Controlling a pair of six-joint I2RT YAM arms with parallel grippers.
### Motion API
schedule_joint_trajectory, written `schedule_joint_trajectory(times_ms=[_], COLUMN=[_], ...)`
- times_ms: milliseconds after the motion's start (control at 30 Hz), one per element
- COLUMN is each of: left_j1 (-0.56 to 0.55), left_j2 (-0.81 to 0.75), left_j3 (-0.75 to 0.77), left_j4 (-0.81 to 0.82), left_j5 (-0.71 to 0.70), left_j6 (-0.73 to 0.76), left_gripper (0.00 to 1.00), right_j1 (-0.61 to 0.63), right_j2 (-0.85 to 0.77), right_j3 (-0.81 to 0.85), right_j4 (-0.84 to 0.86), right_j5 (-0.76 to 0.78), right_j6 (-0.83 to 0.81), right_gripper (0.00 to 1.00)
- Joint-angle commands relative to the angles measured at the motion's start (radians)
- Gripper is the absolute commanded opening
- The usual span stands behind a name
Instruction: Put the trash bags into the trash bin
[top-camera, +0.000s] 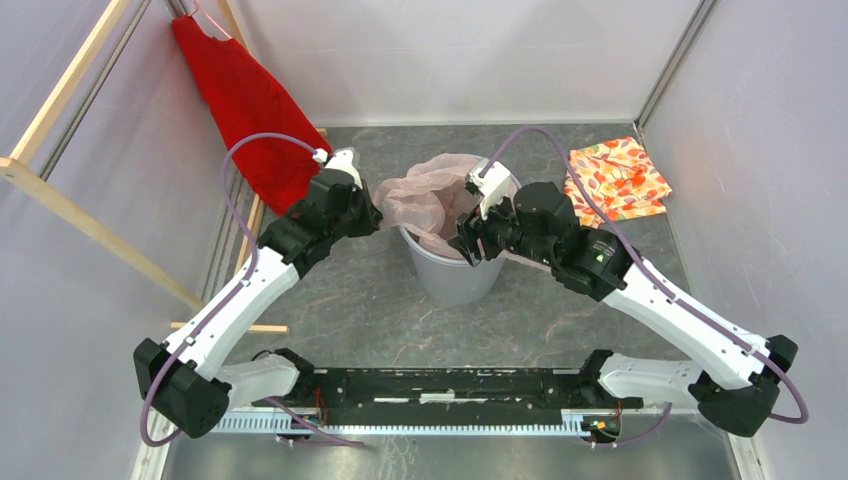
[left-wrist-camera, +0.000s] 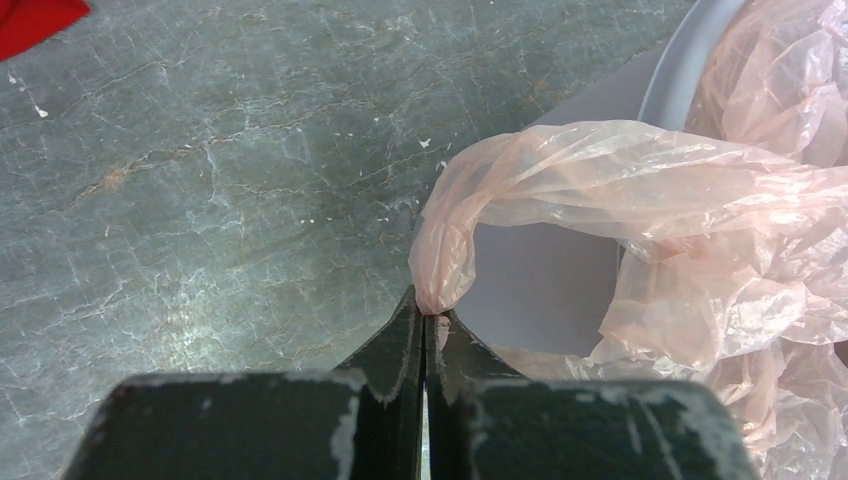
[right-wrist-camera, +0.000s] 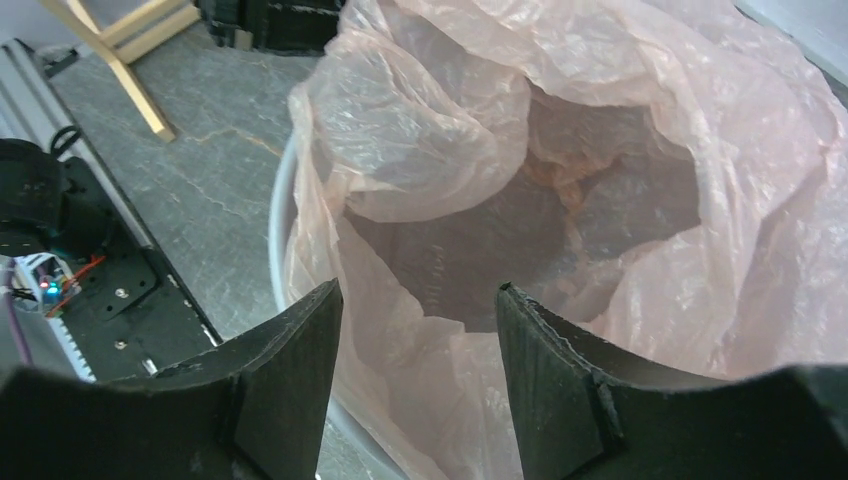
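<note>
1. Bag (top-camera: 425, 195): pale pink film, mostly sunk in the bin (top-camera: 450, 285) with its mouth gaping upward. One twisted fold is drawn out over the rim on the left side.
2. Left claw (left-wrist-camera: 428, 318): jaws together, clamped on the tip of that fold, outside the bin and above the worktop (left-wrist-camera: 200, 200).
3. Right claw (right-wrist-camera: 418, 300): jaws apart and gripping nothing, poised over the bag's open mouth at the rim.
4. Risk, tearing: the film looks thin. A hard pull by the left claw against the rim would likely stretch or split it.
5. Risk, tipping: the bin looks light and stands free. A sideways tug on the clamped fold, or a push by the right claw on the rim, could slide or topple it.
6. Risk, spring-back: crinkly film let go loosely may billow over the rim rather than settle inside.
7. Writing: no brand, label or text is legible on bag or bin.
</note>
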Motion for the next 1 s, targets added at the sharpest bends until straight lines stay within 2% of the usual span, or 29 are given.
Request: schedule_joint_trajectory(times_ms=[0,200,367,467,600,833,967], left_j1=[0.003,0.003,0.003,0.003,0.003,0.003,0.003], left_j2=[-0.019,-0.013,-0.015,-0.017,-0.016,-0.015,-0.012], left_j3=[0.007,0.010,0.010,0.011,0.014,0.022,0.030], left_j4=[0.028,0.033,0.031,0.031,0.030,0.027,0.025], left_j5=[-0.005,-0.002,-0.001,-0.001,0.001,0.002,0.003], left_j6=[0.043,0.042,0.041,0.040,0.038,0.038,0.039], left_gripper=[0.02,0.02,0.02,0.02,0.02,0.02,0.02], right_j1=[0.011,0.026,0.048,0.057,0.061,0.073,0.095], right_j2=[-0.014,-0.021,-0.017,-0.012,-0.009,0.000,-0.010], right_j3=[0.023,0.017,-0.010,-0.015,-0.010,0.007,0.022], right_j4=[0.072,0.055,0.043,0.042,0.038,0.028,0.026], right_j5=[-0.088,-0.127,-0.095,-0.095,-0.073,-0.080,-0.095], right_j6=[0.009,0.031,0.031,0.033,0.037,0.034,0.034], right_gripper=[0.64,0.63,0.63,0.59,0.48,0.02,0.00])
